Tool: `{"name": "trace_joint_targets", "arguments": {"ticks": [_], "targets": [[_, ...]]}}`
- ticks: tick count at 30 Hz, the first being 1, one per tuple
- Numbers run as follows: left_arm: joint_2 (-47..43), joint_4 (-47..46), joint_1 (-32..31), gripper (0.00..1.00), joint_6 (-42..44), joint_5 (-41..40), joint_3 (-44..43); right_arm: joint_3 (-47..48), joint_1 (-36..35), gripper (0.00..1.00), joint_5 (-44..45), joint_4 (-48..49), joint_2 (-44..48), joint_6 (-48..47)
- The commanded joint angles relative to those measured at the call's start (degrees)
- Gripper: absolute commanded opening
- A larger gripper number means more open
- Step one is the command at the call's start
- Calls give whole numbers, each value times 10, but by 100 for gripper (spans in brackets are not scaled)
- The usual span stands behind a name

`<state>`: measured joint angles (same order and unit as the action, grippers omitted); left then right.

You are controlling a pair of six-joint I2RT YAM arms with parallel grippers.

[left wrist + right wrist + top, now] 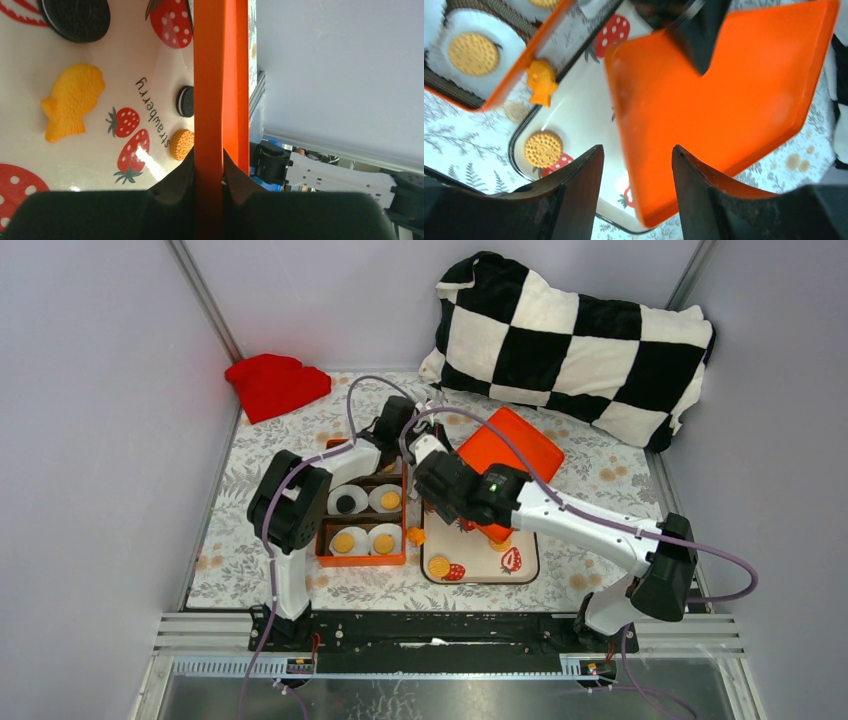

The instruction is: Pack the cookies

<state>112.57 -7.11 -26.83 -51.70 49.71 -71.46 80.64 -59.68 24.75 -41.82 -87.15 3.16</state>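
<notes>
An orange box [362, 558] holds white paper cups with golden cookies [343, 541] and a black one [346, 503]. To its right, a white strawberry tray [485, 560] carries a round golden cookie [438, 566]; that cookie also shows in the right wrist view [543, 149]. The left wrist view shows a black cookie [76, 17], a small golden one [181, 144] and a fish-shaped biscuit [72, 107] on the tray. My left gripper [209, 170] is shut on the edge of the orange lid [510, 455], held tilted over the tray. My right gripper [636, 170] is open, with the lid [734, 90] in front of its fingers.
A checkered pillow [575, 340] lies at the back right and a red cloth [275, 383] at the back left. A fish-shaped biscuit [541, 82] lies between box and tray. Walls close in on three sides of the patterned tablecloth.
</notes>
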Motion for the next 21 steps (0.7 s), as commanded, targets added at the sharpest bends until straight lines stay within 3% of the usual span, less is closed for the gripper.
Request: {"name": "trace_joint_targets", "arguments": {"ticks": [1,6,11,16,21], "targets": [[-1,121,6,0,55,-14,-91,-28,-60,60,136,-42,-13,61],[-15,220,6,0,90,-29,-156,-46,-85,60,228,-78,-62,121],[-53,289,7,0,126,-61,-155,-52,-86,59,361,-102,-104,185],[-83,334,6,1,156,-81,-131,-18,-89,57,489,-201,-139,289],[-85,350,10,1,164,-98,-128,-3,-116,57,500,-241,-145,300]]}}
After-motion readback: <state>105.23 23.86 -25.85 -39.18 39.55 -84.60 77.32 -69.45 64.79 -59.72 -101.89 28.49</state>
